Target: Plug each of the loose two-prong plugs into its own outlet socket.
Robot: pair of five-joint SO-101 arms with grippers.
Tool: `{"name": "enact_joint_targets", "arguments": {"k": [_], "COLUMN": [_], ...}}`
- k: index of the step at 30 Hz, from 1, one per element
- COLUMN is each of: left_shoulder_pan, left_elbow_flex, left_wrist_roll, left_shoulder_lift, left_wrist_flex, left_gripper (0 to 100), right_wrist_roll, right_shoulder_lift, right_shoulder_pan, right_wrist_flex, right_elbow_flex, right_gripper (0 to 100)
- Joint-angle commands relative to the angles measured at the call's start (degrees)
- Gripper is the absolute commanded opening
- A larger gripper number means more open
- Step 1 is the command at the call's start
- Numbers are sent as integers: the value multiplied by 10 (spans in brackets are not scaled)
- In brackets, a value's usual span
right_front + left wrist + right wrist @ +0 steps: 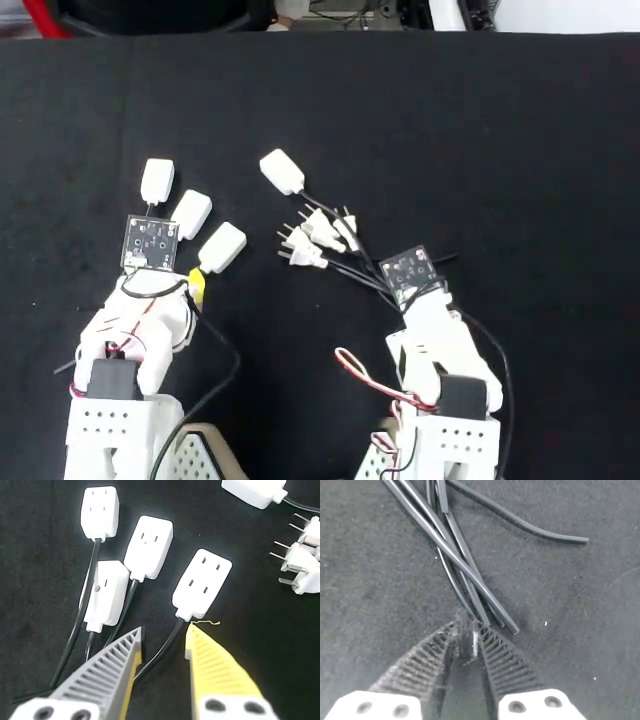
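Left gripper half open, straddling the black cord of the nearest outlet socket. Right gripper narrow, empty, just short of the plug cords. Loose plugs lie mid-table, right of the sockets.

Glossy plastic sockets; metal prongs; smooth cables; cloth table.
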Motion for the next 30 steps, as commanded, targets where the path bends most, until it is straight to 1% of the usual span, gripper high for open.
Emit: {"name": "enact_joint_targets", "arguments": {"k": [1,6,8,11,15,17,20,24,26,27,30], "left_shoulder_pan": [0,4,5,4,5,17,42,51,50,50,50], "left_elbow_flex": [-10,-22,-21,-33,-99,-138,-179,-222,-250,-264,-298], "left_wrist_roll": [6,8,8,8,9,24,25,21,-1,-8,-9], "left_shoulder_lift": [1,2,4,44,180,269,381,474,511,527,574], "left_wrist_flex": [4,2,-12,-26,-32,-37,-68,-121,-132,-133,-134], "left_gripper": [153,153,153,153,153,153,153,155,184,198,209], "right_wrist_roll": [-3,-3,-3,-8,-21,-22,-22,-22,-22,-22,-18], "right_shoulder_lift": [-34,-34,-34,-34,-34,-34,-34,-34,-34,-35,-34], "right_shoulder_pan": [-3,-3,-3,-7,-55,-70,-85,-105,-109,-110,-120], "right_wrist_flex": [3,3,3,3,3,3,3,3,2,-4,-89], "right_elbow_flex": [0,0,0,0,0,0,0,0,0,0,0], "right_gripper": [40,40,40,40,40,40,40,40,40,40,40]}}
